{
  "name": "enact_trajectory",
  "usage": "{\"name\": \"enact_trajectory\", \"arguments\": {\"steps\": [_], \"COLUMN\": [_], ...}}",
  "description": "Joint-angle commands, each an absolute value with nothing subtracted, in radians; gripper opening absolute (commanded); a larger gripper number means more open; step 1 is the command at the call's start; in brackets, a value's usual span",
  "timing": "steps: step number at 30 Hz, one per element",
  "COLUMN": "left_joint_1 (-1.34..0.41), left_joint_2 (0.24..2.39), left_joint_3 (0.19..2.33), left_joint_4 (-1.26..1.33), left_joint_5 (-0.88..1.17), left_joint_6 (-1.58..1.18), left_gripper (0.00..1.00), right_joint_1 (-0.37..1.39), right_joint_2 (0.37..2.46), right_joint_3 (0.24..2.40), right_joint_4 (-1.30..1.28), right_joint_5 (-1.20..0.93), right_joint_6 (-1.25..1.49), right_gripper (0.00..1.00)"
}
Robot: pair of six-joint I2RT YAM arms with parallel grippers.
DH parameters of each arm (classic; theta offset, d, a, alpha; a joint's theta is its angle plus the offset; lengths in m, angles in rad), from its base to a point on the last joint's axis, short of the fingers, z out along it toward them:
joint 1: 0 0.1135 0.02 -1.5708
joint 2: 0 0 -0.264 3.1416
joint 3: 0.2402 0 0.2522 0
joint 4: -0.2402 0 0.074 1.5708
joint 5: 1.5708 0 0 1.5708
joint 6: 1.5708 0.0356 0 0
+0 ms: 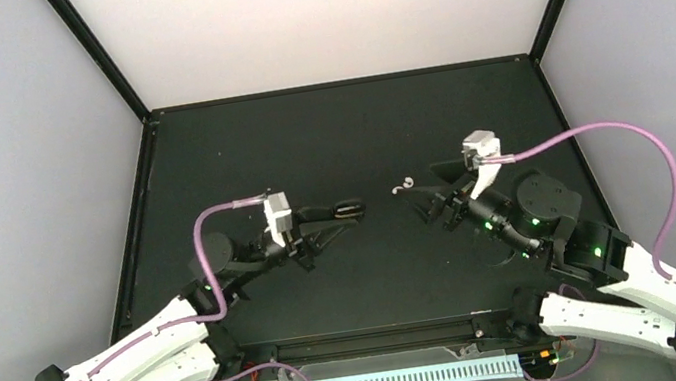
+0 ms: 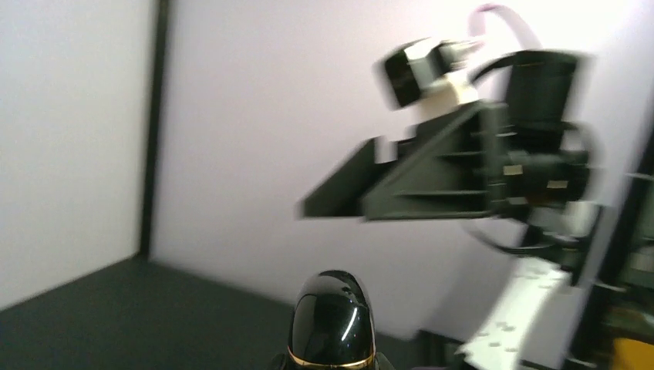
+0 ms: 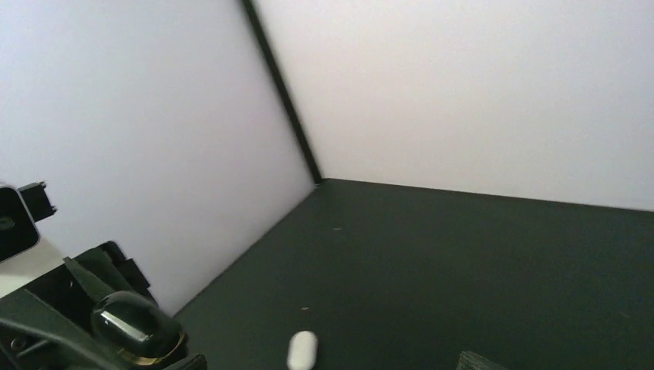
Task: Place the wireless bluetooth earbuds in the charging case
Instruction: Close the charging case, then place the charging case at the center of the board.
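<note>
Top external view shows the white earbud (image 1: 401, 186) lying on the table (image 1: 325, 132) just ahead of the right gripper (image 1: 421, 196), jaws spread wide and nearer, while the left gripper (image 1: 343, 215) clamps the black charging case (image 1: 349, 210) just beyond it.

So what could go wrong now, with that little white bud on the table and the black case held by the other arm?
1. The white earbud lies loose on the table by the open right tool; being tiny, it may get nudged away instead of pinched.
2. The glossy black charging case sticks out of the shut left tool; a push during insertion might twist it or make it slip.
</note>
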State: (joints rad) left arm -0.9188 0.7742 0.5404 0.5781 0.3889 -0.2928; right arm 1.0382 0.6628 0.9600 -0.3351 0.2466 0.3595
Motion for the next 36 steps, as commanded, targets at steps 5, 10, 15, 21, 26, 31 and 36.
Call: {"name": "enact_trajectory", "arguments": {"steps": [5,10,15,21,26,31,36], "left_joint_1": [-0.717,-0.623,-0.595,-0.563,-0.545,-0.542,-0.543], "left_joint_2": [1.099,1.381,1.641,1.861,1.96,2.025,2.055], "left_joint_3": [0.726,0.86,1.03,1.164,1.231,1.285,1.301], "left_joint_4": [0.221,0.197,0.137,0.126,0.103,0.058,0.014], "left_joint_5": [0.26,0.324,0.338,0.357,0.366,0.381,0.353], "left_joint_6": [-0.496,-0.56,-0.56,-0.6,-0.621,-0.617,-0.609], "left_gripper": [0.02,0.01,0.02,0.02,0.02,0.01,0.1], "right_joint_1": [1.04,1.04,1.039,1.039,1.04,1.039,1.04], "right_joint_2": [0.619,0.588,0.567,0.553,0.542,0.525,0.512], "right_joint_3": [0.78,0.672,0.638,0.638,0.656,0.67,0.681], "right_joint_4": [-0.462,-0.468,-0.498,-0.523,-0.543,-0.568,-0.579], "right_joint_5": [0.539,0.485,0.465,0.472,0.47,0.483,0.502], "right_joint_6": [0.492,0.549,0.552,0.53,0.514,0.509,0.496], "right_gripper": [0.85,0.85,0.85,0.85,0.85,0.85,0.86]}}
